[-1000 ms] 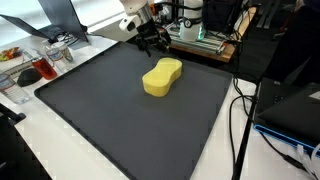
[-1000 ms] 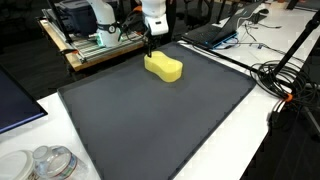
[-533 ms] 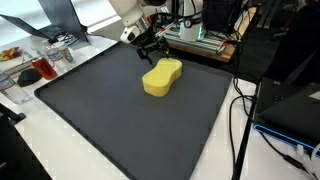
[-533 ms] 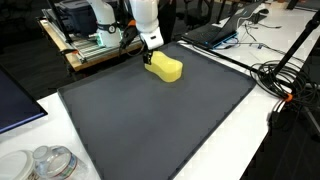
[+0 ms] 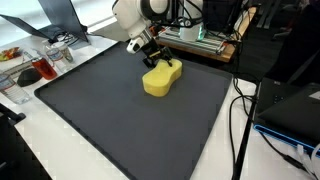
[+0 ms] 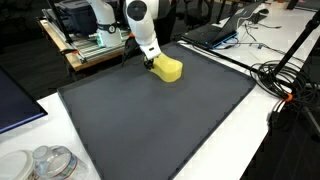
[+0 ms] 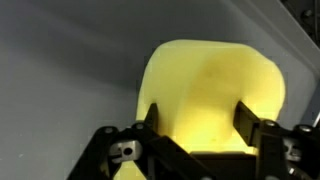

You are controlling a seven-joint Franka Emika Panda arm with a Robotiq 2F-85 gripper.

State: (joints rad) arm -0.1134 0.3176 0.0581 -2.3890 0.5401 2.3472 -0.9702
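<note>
A yellow peanut-shaped sponge (image 5: 162,77) (image 6: 168,68) lies at the far part of a dark grey mat (image 5: 110,125) (image 6: 150,125). My gripper (image 5: 155,63) (image 6: 152,62) has come down on the sponge's end nearest the robot base. In the wrist view the sponge (image 7: 210,80) fills the middle, and the gripper (image 7: 197,118) straddles it, one black finger (image 7: 150,115) on each side. The jaws stand apart with the sponge between them. Whether the pads press into the foam is not clear.
Glassware and a tray (image 5: 40,65) sit beside one mat edge, and glass jars (image 6: 45,165) stand near a corner. Cables (image 6: 285,80) (image 5: 240,110) trail along another side. A wooden rack with equipment (image 6: 90,48) and a laptop (image 6: 215,32) stand behind the mat.
The gripper has dropped down onto the sponge's end. Its fingers have begun to draw in around the sponge, which has not moved.
</note>
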